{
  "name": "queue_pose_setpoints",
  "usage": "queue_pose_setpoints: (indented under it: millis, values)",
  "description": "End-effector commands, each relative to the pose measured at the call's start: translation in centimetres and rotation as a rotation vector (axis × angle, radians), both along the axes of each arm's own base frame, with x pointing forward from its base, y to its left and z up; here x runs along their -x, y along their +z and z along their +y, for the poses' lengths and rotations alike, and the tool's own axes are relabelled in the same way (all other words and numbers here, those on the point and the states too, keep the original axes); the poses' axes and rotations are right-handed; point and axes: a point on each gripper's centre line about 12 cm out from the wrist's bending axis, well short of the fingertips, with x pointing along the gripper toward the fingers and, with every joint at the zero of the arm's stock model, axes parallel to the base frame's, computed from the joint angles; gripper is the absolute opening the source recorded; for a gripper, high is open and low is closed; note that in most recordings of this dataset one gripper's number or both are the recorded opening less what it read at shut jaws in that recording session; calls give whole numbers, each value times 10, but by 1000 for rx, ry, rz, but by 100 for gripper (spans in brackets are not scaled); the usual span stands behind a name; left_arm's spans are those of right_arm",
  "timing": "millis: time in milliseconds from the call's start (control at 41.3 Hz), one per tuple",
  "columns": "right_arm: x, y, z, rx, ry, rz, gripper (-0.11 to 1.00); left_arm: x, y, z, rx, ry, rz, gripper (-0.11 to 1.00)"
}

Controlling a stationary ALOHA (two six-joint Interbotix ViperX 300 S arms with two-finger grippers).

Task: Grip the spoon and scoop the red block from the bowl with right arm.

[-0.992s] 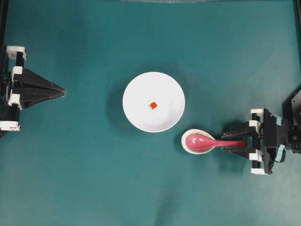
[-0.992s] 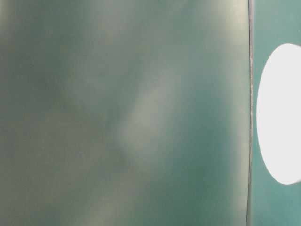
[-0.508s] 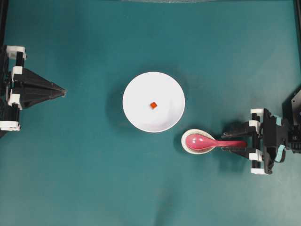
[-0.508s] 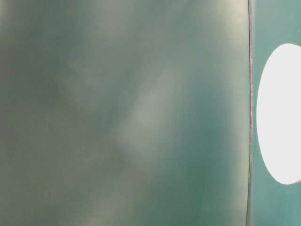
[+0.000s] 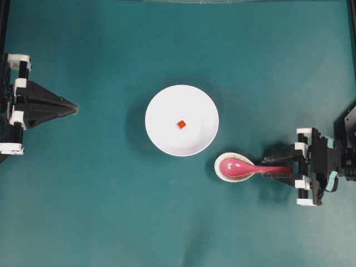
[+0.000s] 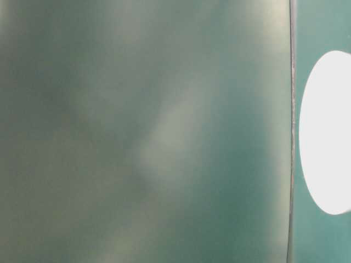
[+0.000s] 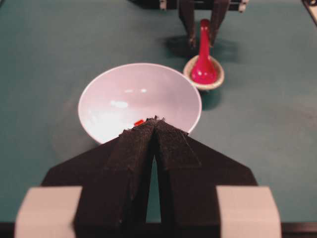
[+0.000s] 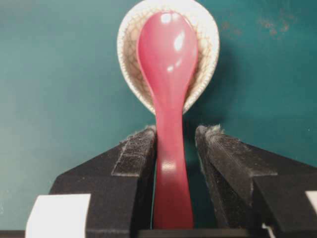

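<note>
Spoon [image 8: 167, 99] is seen lying with its bowl end in the speckled beige dish [image 8: 204, 44], handle running straight back between the fingers of the right hand [image 8: 176, 136]. Fingers are apart: the left-of-frame pad [image 8: 141, 148] sits at or against the handle edge, contact can't be confirmed; a clear gap is left between the handle and the other pad [image 8: 218, 146]. Not clamped on the handle as seen in the right wrist view.

Red block [image 5: 181, 123] is located in the white bowl [image 5: 161, 139], near its middle, ahead of the right hand and off to one side, beyond the dish. Bowl and dish are just beside each other on the teal table [image 5: 111, 211], apart by a narrow gap.

Left hand [image 5: 71, 105] is parked well apart from the bowl at the opposite table edge, fingers [image 7: 138, 148] pressed together to a point, nothing held.

Table-level view is blurred; only a white shape is made out.
</note>
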Motion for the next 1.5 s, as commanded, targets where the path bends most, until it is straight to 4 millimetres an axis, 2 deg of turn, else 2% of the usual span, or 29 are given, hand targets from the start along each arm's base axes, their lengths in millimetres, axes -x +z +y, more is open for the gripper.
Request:
queue_pose_setpoints:
  millis: [0,435,1113,1476]
  values:
    - [-3,4,2,-5,2,-23,42,-3,8,1,-3,2,-20,0]
    - [-4,4,3,-3,13,-24,28,-3,9,0,-3,1,-23,0]
    - [-4,5,3,-7,12,-30,28,-4,7,0,-3,1,-14,0]
    - [2,14,-2,-27,12,-58,26,-4,6,0,-5,0,-12,0]
